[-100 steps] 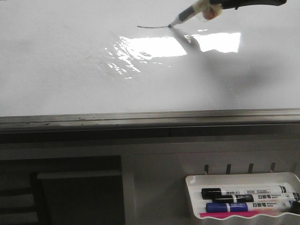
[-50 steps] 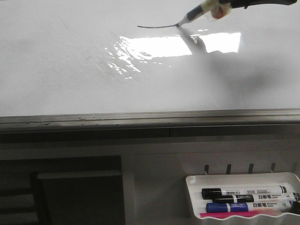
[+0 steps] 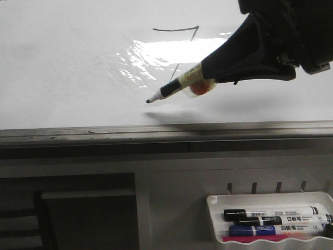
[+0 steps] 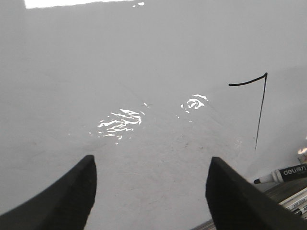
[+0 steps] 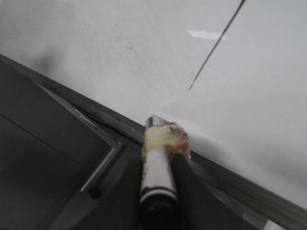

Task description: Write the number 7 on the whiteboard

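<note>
The number 7 (image 3: 184,39) is a thin dark line on the whiteboard (image 3: 62,62), partly lost in the glare; it also shows in the left wrist view (image 4: 261,100). My right gripper (image 3: 218,67) is shut on a taped marker (image 3: 179,83). The marker's tip points left, just past the lower end of the diagonal and near the board's front rail; its shadow lies apart from it. In the right wrist view the marker (image 5: 160,153) sits between the fingers, with the diagonal (image 5: 213,48) beyond it. My left gripper (image 4: 151,191) is open and empty over the bare board.
A grey metal rail (image 3: 156,130) runs along the whiteboard's front edge. Below it at the right hangs a white tray (image 3: 213,208) holding several markers (image 3: 270,213). A dark recess (image 3: 83,213) lies at the lower left.
My right gripper has swept from the right end of the top stroke down toward the front rail. The diagonal of the 7 is now drawn.
</note>
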You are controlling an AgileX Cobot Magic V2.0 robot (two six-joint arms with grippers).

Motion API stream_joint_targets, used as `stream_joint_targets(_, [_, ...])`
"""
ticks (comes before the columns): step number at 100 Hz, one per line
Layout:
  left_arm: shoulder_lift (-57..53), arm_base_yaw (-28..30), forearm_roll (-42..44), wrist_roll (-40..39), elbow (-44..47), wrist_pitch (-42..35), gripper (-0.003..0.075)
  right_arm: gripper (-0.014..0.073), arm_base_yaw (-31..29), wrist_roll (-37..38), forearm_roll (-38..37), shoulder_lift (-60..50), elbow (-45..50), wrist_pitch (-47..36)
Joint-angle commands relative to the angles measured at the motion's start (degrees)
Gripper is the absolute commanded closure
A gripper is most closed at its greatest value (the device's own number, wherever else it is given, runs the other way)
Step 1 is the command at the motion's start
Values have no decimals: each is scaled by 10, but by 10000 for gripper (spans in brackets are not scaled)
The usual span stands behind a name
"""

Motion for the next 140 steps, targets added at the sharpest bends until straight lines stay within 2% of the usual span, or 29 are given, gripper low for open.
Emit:
stream_joint_targets(1, [-7,1,-6,-6,-16,-38,281,646,1,4,7,-25,-14,47])
stream_joint_targets(15, [-7,-10,-6,-5,-18,-27,282,646,1,52,-52,-63,-19,29])
stream_joint_targets(30, [-7,-55,5,2,-19,-25,281,646,1,178,-197,-88,-63,11])
stream_joint_targets(45, [-3,-130,45,7,-20,-26,281,646,1,337,-366,-75,-144,84])
stream_joint_targets(53, [3,-169,67,17,-24,-28,281,646,1,369,-418,-62,-182,134])
stream_joint_targets(71, [39,-236,107,17,-40,-35,282,646,1,386,-442,-33,-240,235])
stream_joint_targets(86, [85,-269,125,18,-61,-33,281,646,6,386,-442,-27,-259,252])
stream_joint_targets(140, [175,-284,155,18,-93,-28,282,646,6,386,-442,-27,-263,275])
